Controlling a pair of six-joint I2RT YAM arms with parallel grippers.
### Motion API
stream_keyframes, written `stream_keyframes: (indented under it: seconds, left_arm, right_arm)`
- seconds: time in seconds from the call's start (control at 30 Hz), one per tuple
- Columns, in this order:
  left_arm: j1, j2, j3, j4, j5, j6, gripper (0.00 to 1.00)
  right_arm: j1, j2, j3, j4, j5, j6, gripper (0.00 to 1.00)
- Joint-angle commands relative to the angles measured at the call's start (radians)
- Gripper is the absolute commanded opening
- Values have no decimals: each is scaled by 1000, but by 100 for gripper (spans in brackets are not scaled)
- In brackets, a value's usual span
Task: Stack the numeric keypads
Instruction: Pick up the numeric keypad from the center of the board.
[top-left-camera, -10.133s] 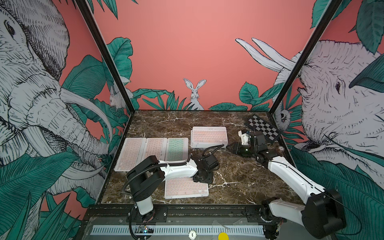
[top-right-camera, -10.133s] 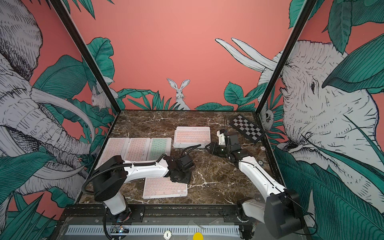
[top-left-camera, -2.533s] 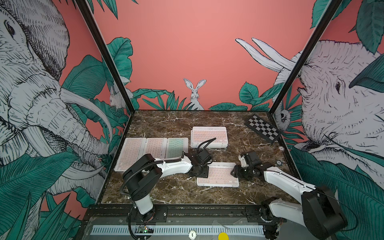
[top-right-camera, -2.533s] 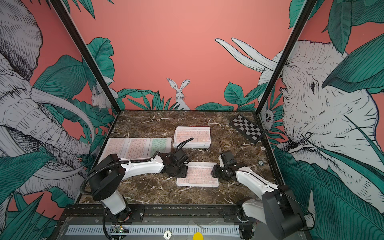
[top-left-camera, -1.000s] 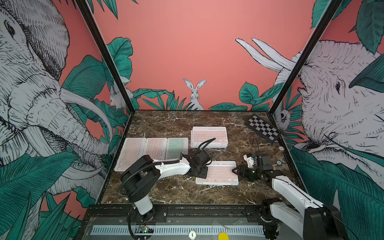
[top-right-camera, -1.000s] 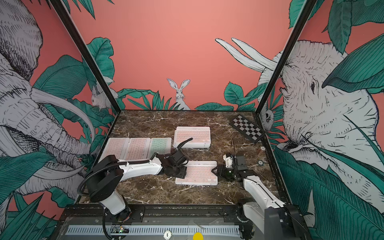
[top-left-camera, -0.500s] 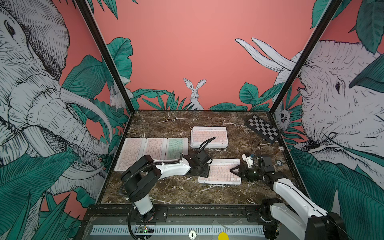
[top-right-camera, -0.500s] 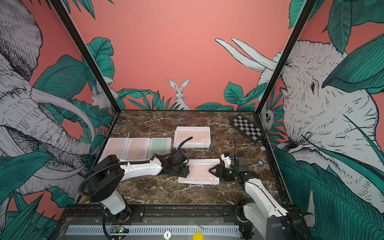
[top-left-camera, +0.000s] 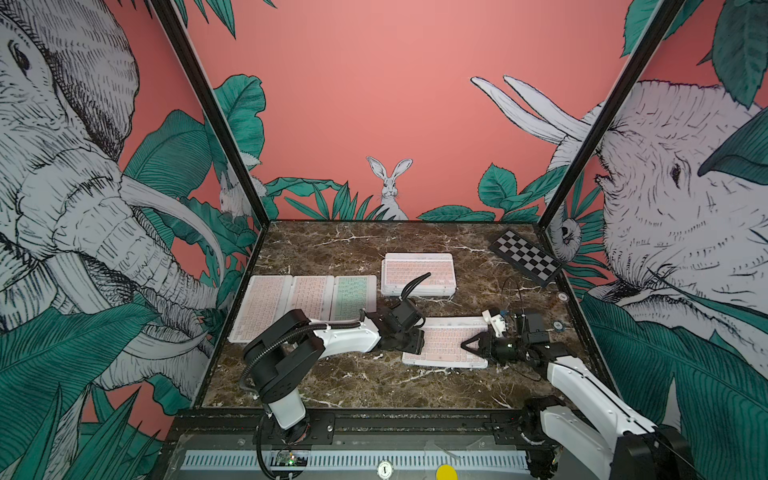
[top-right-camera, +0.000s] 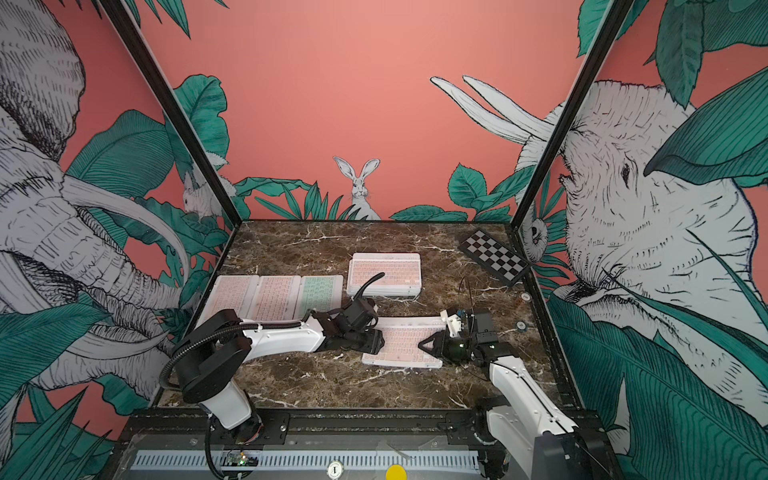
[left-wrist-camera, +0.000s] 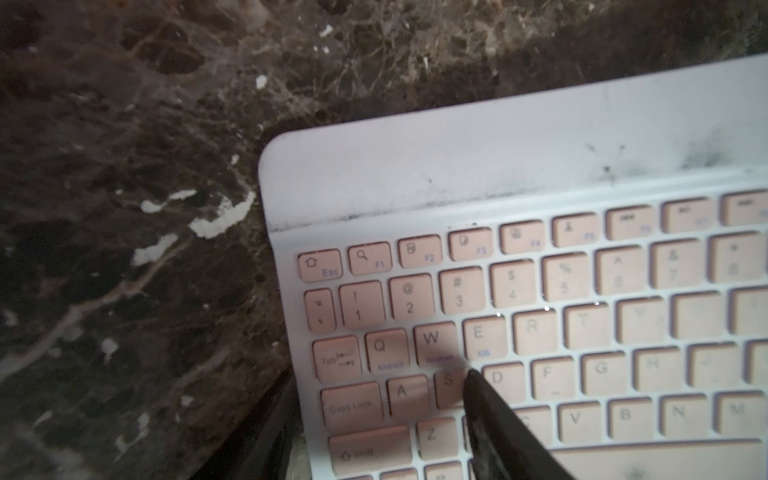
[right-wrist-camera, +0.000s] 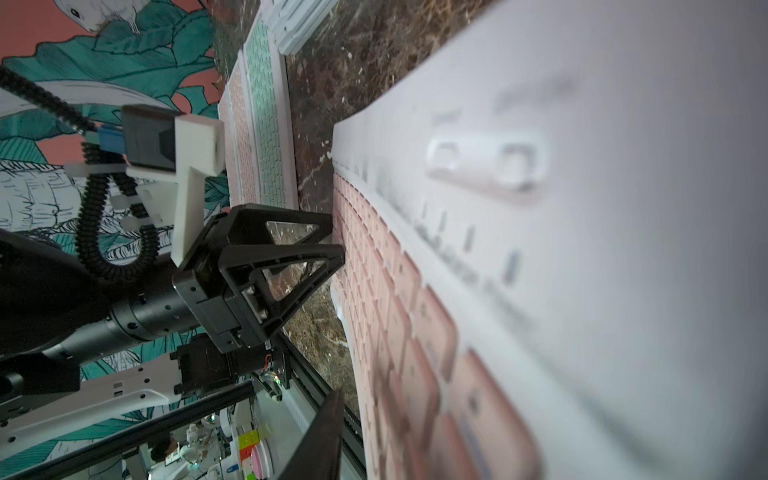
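Note:
A pink-keyed keyboard (top-left-camera: 446, 345) (top-right-camera: 405, 345) lies across the middle of the marble table. My left gripper (top-left-camera: 415, 343) (top-right-camera: 376, 340) is part open at its left edge; in the left wrist view the left gripper (left-wrist-camera: 378, 378) has one black finger (left-wrist-camera: 486, 407) on the keys (left-wrist-camera: 540, 291) and the other under the rim. My right gripper (top-left-camera: 473, 347) (top-right-camera: 430, 347) straddles the right edge. In the right wrist view only one finger (right-wrist-camera: 322, 436) shows beside the key face (right-wrist-camera: 415, 311); the other is hidden. Behind stands a stack of keyboards (top-left-camera: 417, 274).
Three keyboards lie side by side at the left: two pink (top-left-camera: 259, 303) (top-left-camera: 311, 297) and one mint (top-left-camera: 355, 293). A black-and-white checkered board (top-left-camera: 525, 257) leans in the back right corner. Two small discs (top-left-camera: 562, 296) (top-left-camera: 557, 326) lie near the right wall.
The pink keyboard has slid a little to the right with my left gripper. My right gripper has moved in over its right edge and its jaws have narrowed.

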Motion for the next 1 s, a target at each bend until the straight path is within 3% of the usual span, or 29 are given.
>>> stream_keyframes:
  seconds: [0.0, 0.1, 0.3, 0.57, 0.83, 0.97]
  left_arm:
    - [-16, 59, -56, -140, 30, -19, 65]
    - [-16, -17, -28, -224, -32, -16, 65]
    - [4, -186, 62, -384, -159, -1, 66]
    - [157, -248, 228, -560, -84, 15, 66]
    - [278, -227, 357, -534, -92, 68, 68]
    - [310, -206, 382, -488, -82, 71, 68]
  right_arm:
    - [3, 4, 36, 14, -25, -16, 16]
    - [0, 2, 48, 12, -31, -10, 0]
    - [-4, -8, 100, 23, -64, 36, 0]
    - [-5, 16, 238, 63, -119, 73, 0]
    - [-5, 221, 308, 413, -121, 187, 0]
    - [-5, 390, 427, 444, -140, 135, 0]
